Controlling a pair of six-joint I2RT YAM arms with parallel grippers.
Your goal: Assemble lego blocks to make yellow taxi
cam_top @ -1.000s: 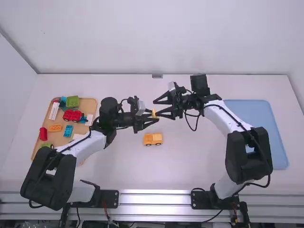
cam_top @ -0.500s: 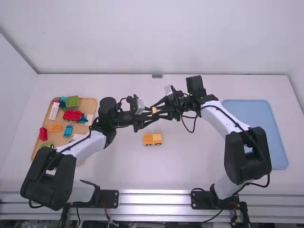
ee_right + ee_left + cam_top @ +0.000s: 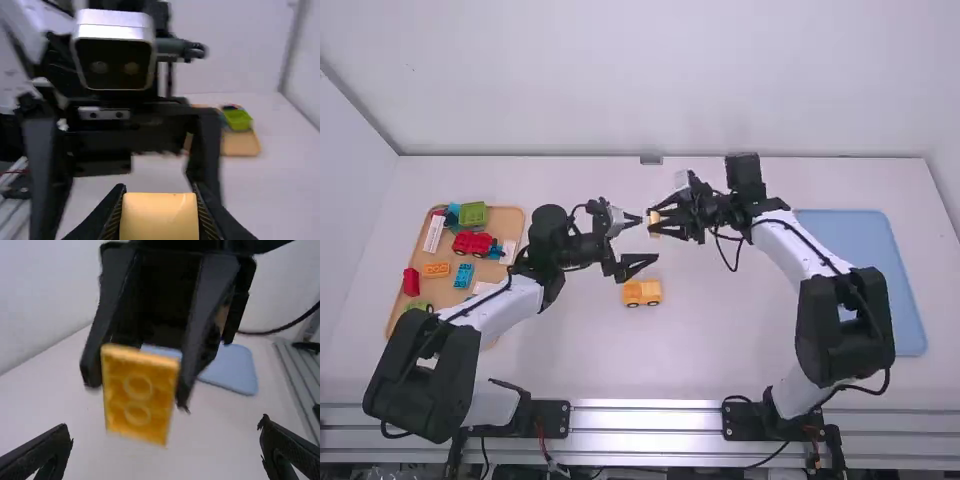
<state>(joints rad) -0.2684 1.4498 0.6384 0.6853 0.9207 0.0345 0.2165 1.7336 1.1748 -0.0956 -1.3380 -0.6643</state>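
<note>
The right gripper (image 3: 654,222) pinches the yellow block (image 3: 139,397), the left gripper (image 3: 649,238) spread wide beside it; I see the wheeled yellow piece (image 3: 642,292) below both, on the desk (image 3: 720,340).

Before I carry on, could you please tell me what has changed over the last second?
The right gripper moved in left, took hold of the yellow block, then drew back with it to the right. The left gripper, which held the block, opened and let it go. The wheeled piece and the loaded tray stayed put.
</note>
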